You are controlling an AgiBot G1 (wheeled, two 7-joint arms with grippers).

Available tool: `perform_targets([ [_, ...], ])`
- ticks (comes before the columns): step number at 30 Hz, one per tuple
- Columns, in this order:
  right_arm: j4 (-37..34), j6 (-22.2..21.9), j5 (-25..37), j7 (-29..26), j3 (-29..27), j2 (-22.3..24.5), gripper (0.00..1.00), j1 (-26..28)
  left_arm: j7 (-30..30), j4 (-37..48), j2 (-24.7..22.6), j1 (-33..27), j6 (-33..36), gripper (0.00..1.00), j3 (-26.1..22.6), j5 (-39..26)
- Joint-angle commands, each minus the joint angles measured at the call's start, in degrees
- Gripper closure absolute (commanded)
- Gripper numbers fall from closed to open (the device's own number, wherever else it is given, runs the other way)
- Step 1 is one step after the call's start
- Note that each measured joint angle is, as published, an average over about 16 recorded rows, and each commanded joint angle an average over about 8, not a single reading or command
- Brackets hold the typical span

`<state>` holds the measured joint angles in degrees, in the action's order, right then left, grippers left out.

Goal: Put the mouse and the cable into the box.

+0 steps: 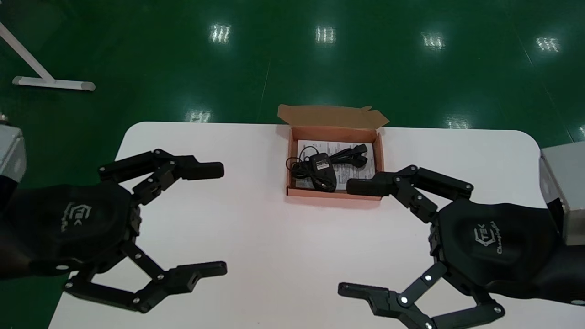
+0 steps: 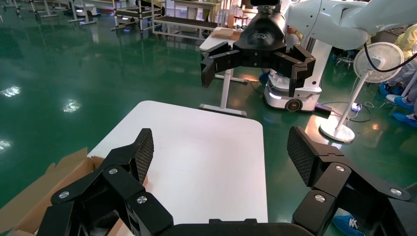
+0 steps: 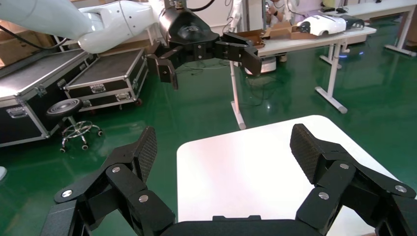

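Mouse (image 1: 322, 165) and cable (image 1: 298, 170) both lie inside the box (image 1: 290, 157), on a printed sheet, box at the counter's (image 1: 256, 256) far edge, flap up. Left hand (image 1: 222, 219) and right hand (image 1: 345, 237) hover over the counter either side, fingers wide apart, holding nothing — one right finger by the box's near corner. Judged done — nothing of the task outside the box, only pulling clear to do

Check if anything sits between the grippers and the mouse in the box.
Nothing visible. The box has its flap folded back, leaving mouse and cable exposed inside. The right gripper, open, hovers by its near corner; the left gripper, open, over the table.
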<state>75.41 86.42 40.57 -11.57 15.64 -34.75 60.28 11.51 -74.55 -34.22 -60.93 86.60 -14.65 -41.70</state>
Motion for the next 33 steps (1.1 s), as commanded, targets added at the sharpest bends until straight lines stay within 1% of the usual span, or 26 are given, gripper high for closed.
perform_targets([
  [1, -0.4, -0.2, 0.2, 0.2, 0.1, 0.0, 0.00, 0.2, -0.1, 0.2, -0.1, -0.1, -0.2, 0.00, -0.2, 0.0],
  [33, -1.9, -0.8, 1.3, 0.9, 0.4, -0.3, 0.00, 1.3, -0.7, 0.9, -0.8, -0.6, -0.9, 0.00, -1.3, -0.2],
])
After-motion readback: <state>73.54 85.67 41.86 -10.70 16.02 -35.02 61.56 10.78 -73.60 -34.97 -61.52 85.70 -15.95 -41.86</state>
